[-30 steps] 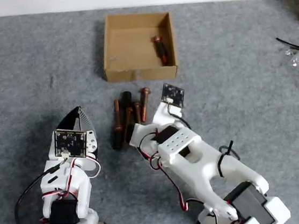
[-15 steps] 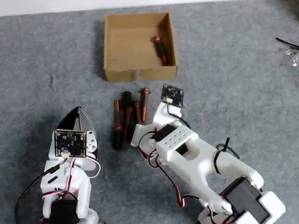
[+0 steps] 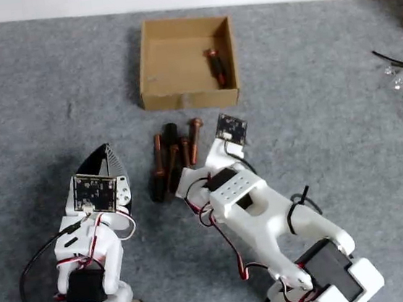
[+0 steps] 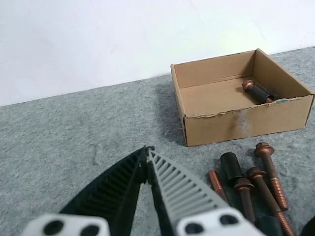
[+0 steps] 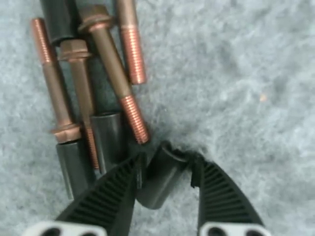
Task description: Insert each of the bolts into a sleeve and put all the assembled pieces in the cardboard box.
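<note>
Closing on a black sleeve [image 5: 160, 184], the right gripper [image 5: 168, 160] stood low over the grey carpet [image 5: 246, 73] at the near end of the loose pile. Its jaws were still partly open, wider than the sleeve, with one ribbed finger [image 5: 115, 196] on each side. The sleeve rested on the carpet, tilted across the line of the other parts. Its upper end lay just beside the threaded tip of a copper bolt [image 5: 110, 64]. Other bolts [image 5: 81, 93] lay alongside that one, interleaved with further dark sleeves [image 5: 108, 135], the parts touching or overlapping.

From the high view, the pile [image 3: 175, 157] lay between the cardboard box [image 3: 188, 98] and the right arm [image 3: 247, 197], whose wrist covered its own gripper. The box sat open side up, near the far edge of the carpet. One assembled piece [image 3: 215, 65] lay inside it, close to the wall on the right arm's side.

The left gripper [image 4: 146, 153] was positioned to the left of the pile, apart from it. Its jaws were fully closed, tips touching, with nothing between them. From the left wrist view, the box stood beyond the gripper and the assembled piece rested on the box floor near a corner.
</note>
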{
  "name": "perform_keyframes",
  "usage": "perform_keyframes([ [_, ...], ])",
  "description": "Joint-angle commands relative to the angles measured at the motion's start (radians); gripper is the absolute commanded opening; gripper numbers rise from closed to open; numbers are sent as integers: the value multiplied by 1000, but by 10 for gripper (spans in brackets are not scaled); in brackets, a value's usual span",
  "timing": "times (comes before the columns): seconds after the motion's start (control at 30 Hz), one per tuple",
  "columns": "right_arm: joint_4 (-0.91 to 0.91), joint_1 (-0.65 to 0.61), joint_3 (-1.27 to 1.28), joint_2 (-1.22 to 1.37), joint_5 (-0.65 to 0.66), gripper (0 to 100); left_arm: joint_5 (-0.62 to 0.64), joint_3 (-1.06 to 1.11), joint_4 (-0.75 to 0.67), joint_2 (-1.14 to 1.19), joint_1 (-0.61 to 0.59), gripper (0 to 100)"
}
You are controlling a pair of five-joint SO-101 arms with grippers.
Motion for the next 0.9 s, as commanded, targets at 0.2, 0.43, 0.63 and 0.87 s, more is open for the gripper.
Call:
perform_keyframes([
  [0.2, -19, -28, -27, -2, 38, 0, -5, 19, -17, -4, -5, 7],
  [0.43, -18, -25, -25, -2, 35, 4, -5, 19, -17, -4, -5, 7],
  [0.63, -15, 42, -25, -15, 38, 4, -5, 19, -17, -4, -5, 7],
  [0.87, 193, 107, -84, -22, 115, 4, 5, -18, -5, -4, -5, 7],
])
